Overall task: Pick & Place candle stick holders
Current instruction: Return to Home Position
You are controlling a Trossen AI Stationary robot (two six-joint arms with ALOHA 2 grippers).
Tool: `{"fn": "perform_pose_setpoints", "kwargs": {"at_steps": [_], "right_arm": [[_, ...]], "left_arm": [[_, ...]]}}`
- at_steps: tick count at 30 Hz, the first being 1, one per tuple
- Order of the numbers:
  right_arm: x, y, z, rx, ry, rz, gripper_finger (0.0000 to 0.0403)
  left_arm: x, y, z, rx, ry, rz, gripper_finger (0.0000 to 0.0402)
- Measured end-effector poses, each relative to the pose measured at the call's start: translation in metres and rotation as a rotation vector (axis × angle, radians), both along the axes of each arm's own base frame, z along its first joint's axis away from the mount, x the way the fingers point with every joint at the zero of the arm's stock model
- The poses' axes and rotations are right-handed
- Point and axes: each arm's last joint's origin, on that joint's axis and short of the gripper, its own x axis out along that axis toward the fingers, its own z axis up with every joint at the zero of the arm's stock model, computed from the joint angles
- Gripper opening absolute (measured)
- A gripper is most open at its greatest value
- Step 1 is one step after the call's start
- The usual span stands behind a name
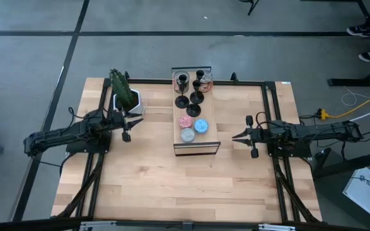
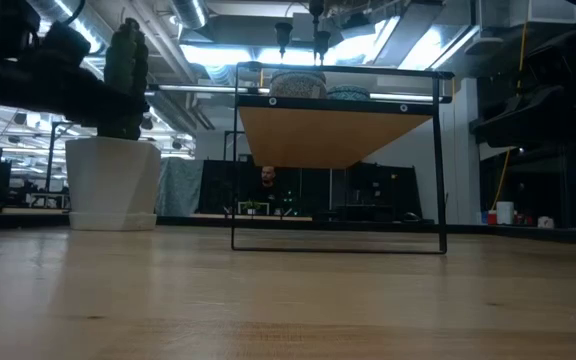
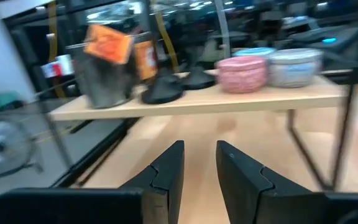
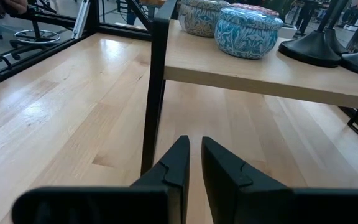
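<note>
Several black candle stick holders (image 1: pixel 190 90) stand upright by their round bases at the far end of a small raised wooden shelf (image 1: pixel 209 112) in the table's middle. Their bases (image 3: pixel 163 92) show in the left wrist view, and again as bases (image 4: pixel 316 46) in the right wrist view. My left gripper (image 1: pixel 136 120) hovers level to the shelf's left, slightly open, with nothing between its fingers (image 3: pixel 199 168). My right gripper (image 1: pixel 236 136) hovers to the shelf's right, shut and holding nothing (image 4: pixel 196 162).
Pink (image 1: pixel 185 120), blue (image 1: pixel 201 126) and grey (image 1: pixel 187 135) patterned tins sit on the shelf's near half. A cactus in a white pot (image 1: pixel 124 97) stands just beyond my left gripper. The shelf's thin black legs (image 4: pixel 154 87) stand before my right gripper. Bare wood lies toward the near edge.
</note>
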Motion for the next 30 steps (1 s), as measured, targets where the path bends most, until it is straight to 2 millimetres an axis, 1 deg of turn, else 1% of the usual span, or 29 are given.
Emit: {"fn": "perform_pose_setpoints", "kwargs": {"at_steps": [5,30], "right_arm": [[0.0000,0.0000,0.0000,0.000,0.000,0.000,0.0045],[0.0000,0.0000,0.0000,0.000,0.000,0.000,0.0045]], "left_arm": [[-0.0007,0.0056,-0.0007,-0.001,0.009,0.089,0.0088],[-0.0009,0.0063,-0.0007,-0.003,0.008,0.098,0.0088]]}}
